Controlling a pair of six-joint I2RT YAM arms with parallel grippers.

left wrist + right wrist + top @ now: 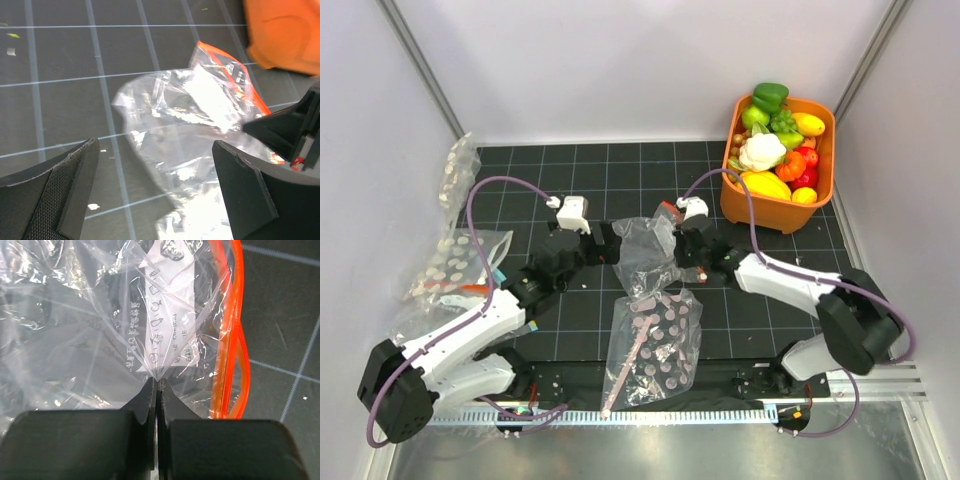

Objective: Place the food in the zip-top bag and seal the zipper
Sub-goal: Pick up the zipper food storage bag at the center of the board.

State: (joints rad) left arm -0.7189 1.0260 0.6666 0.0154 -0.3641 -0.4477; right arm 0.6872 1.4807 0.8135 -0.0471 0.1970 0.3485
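The zip-top bag (645, 245) lies crumpled on the black mat between the two arms. My right gripper (158, 382) is shut on a pinch of its clear film, just left of the orange-red zipper (227, 330), which curves open in a loop. My left gripper (155, 150) hangs open close to the bag's (190, 115) left edge, with the film beyond its fingers and untouched. The food sits in the orange basket (818, 205) at the back right: a white cauliflower (761, 152), a green bell pepper (770, 96) and an orange round piece (790, 166).
A pink-dotted clear bag (655, 345) lies just in front of the zip-top bag. White-dotted bags (455, 265) are heaped at the left wall. The basket holds several other toy vegetables. A metal rail (670, 410) runs along the near edge.
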